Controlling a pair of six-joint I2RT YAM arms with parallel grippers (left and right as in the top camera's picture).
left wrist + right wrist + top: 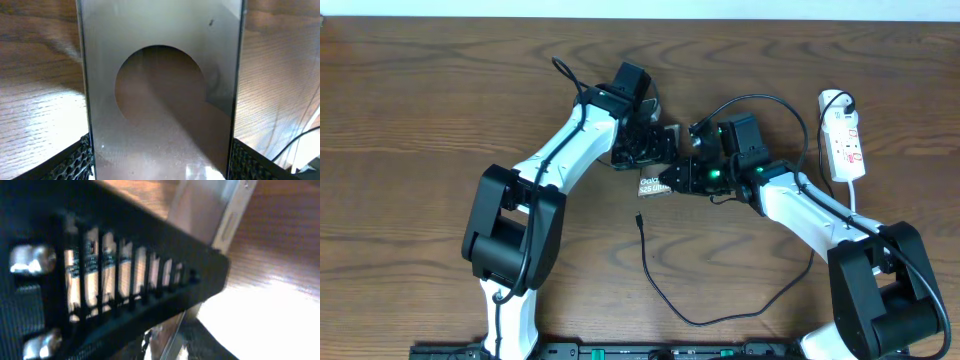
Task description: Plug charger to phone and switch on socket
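Looking down on a brown wood-grain worktop (420, 120) carrying everything. Seeing two white-and-black arms reaching in from the near edge and meeting near the middle.

Finding the left tool (642, 150) straddling the phone (655, 184) across its width and gripping it, with a ribbed black finger (75, 162) pressing on each long edge in the left wrist view. Noting the bronze-grey slab filling that view and showing a dark round patch on its face.

Finding the right tool (674, 178) sitting at the phone's lettered end. Finding it nearly closed and still closing, with one black slotted finger (125, 280) blocking most of the right wrist view and only a metallic phone edge showing behind it.

Spotting the white power strip (844, 140) lying well apart at the right, bearing red marks, with a black plug (844, 101) at its far end and a white cord (853, 195) trailing towards the right arm.

Tracing the thin black charger cable (645, 255) looping over the worktop nearer than the phone. Finding its small connector tip (638, 217) lying free near the phone, touching neither the phone nor either tool.

Counting two arms, two tools, one phone, one power strip, one charger cable.
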